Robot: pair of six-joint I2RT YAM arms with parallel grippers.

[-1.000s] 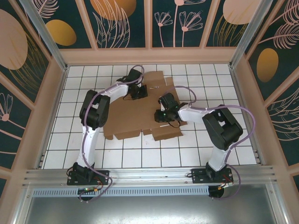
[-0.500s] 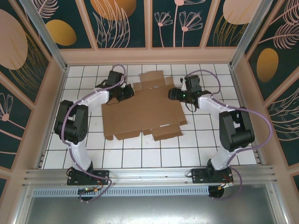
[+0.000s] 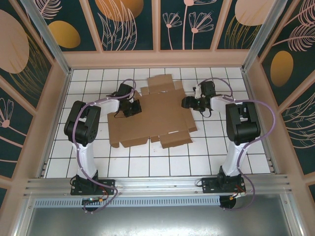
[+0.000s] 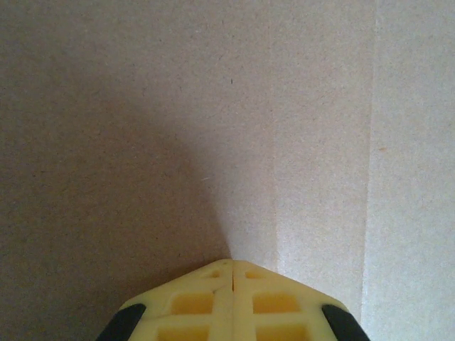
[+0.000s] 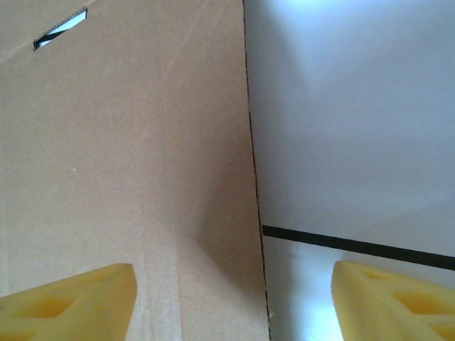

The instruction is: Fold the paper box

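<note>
The paper box lies flat and unfolded on the white tiled floor, a brown die-cut sheet with flaps at its far and near ends. My left gripper is shut and empty, its tips pointing down at the box's left panel beside two crease lines. My right gripper is open at the sheet's right edge. In the right wrist view it straddles that edge: one finger over the cardboard, the other over bare tile. A slit shows in the cardboard.
White tiles with dark grout lines surround the sheet. Wooden walls enclose the floor on three sides, and a metal rail runs along the near edge by the arm bases.
The left gripper slid from the sheet's far middle to its left panel, staying shut. The right gripper moved from the sheet's centre to its right edge and opened.
</note>
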